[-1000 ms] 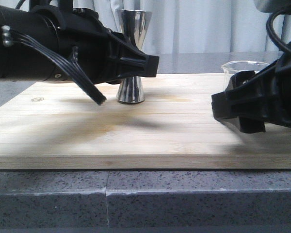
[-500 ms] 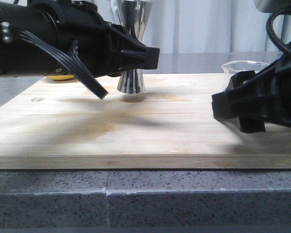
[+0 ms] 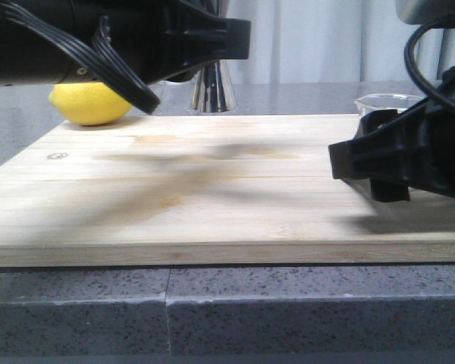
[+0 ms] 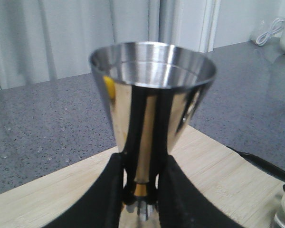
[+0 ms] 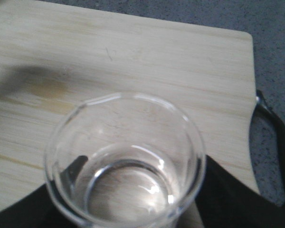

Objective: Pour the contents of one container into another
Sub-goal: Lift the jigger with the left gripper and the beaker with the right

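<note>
My left gripper [image 3: 212,42] is shut on the waist of the steel jigger [image 3: 210,95] and holds it upright, well above the wooden board [image 3: 212,197]. In the left wrist view the jigger [image 4: 152,95] fills the middle, its waist between the black fingers [image 4: 104,194]. The clear glass beaker [image 3: 387,101] stands behind my right gripper [image 3: 371,163] at the board's right. From the right wrist view the beaker [image 5: 126,156] has black fingers [image 5: 223,190] near both sides and a little clear liquid inside. Whether its base touches the board is hidden.
A yellow lemon [image 3: 91,102] lies at the board's back left. A grey stone counter [image 3: 212,311] runs around the board. A black handle is fixed to the board's edge by the right arm.
My left gripper has risen with the jigger, lifting it off the board; the lemon behind it has come into sight. The right gripper and beaker have barely shifted.
</note>
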Tool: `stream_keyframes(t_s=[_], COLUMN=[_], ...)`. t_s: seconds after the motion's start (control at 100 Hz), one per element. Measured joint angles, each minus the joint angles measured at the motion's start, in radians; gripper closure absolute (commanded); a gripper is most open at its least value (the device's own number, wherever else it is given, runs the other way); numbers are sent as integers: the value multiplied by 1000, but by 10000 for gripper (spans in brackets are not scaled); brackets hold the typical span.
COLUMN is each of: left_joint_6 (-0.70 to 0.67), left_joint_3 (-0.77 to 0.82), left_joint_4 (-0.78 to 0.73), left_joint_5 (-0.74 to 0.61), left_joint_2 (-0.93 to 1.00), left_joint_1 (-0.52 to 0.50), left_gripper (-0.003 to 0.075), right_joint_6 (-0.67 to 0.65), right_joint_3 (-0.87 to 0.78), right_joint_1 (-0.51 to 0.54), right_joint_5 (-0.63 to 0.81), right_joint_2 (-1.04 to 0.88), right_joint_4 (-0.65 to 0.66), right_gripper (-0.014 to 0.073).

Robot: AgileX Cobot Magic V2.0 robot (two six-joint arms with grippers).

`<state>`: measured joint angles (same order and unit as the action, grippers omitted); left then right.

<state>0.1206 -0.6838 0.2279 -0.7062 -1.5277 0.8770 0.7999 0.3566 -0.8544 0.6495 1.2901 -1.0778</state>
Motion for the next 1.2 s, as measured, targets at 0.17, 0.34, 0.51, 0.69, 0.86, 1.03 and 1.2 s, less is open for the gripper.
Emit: stream_keyframes(t_s=[0.17, 0.34, 0.51, 0.69, 0.86, 1.03, 1.2], left_joint_6=[0, -1, -2, -2, -2, -2, -2], left_joint_3=[0, 0, 0, 0, 0, 0, 0], left_joint_4=[0, 0, -8, -11, -15, -17, -19], left_joint_5=[2, 3, 3, 3, 4, 6, 6], left_joint_2=[0, 0, 0, 0, 0, 0, 0], left_joint_1=[0, 0, 0, 0, 0, 0, 0], left_gripper=[739, 739, 739, 739, 739, 739, 739], right_joint_6=[-30, -45, -51, -52, -52, -52, -52], right_joint_3=[0, 0, 0, 0, 0, 0, 13], right_joint_1=[0, 0, 0, 0, 0, 0, 0], right_joint_5=[8, 8, 8, 4, 4, 4, -9], right_joint_2=[6, 8, 8, 8, 8, 8, 8], right_joint_4=[25, 27, 34, 44, 44, 45, 50], right_gripper=[189, 189, 251, 368, 388, 388, 388])
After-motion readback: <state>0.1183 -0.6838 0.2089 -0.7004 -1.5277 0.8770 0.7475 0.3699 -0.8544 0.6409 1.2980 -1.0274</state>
